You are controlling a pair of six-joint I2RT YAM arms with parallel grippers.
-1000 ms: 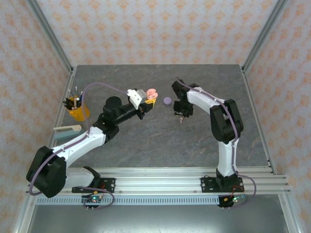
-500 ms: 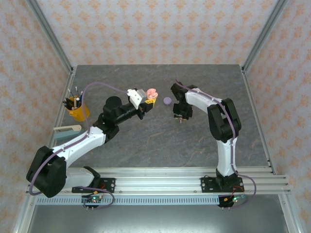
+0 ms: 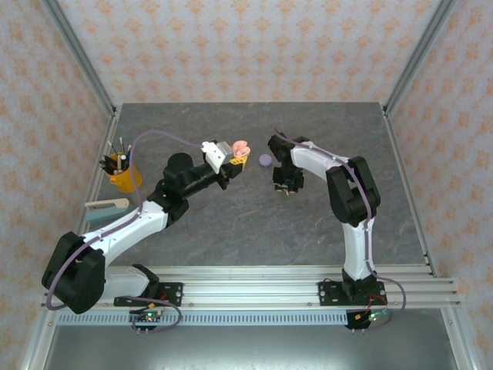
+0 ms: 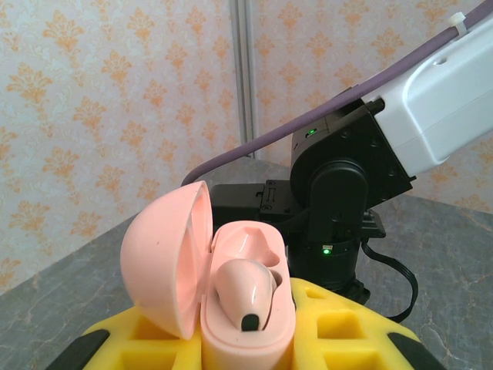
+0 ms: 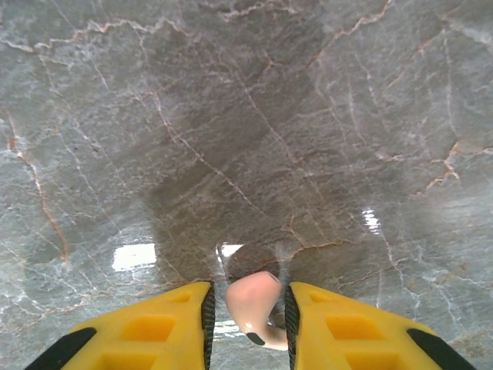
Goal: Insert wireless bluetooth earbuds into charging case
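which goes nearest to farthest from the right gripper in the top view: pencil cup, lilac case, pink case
1. lilac case, just behind and left of the right gripper
2. pink case, further left, in the left gripper
3. pencil cup, far left side

yellow pen cup [image 3: 123,177]: upright, far left of table | pale flat object [image 3: 108,205]: just nearer | grey marble table [image 3: 231,223]

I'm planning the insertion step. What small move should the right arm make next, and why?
Probably carry the right gripper leftward toward the open pink case held in the left gripper. Its jaws pinch a pink earbud above the table, and the case shows an empty socket beside its seated earbud.
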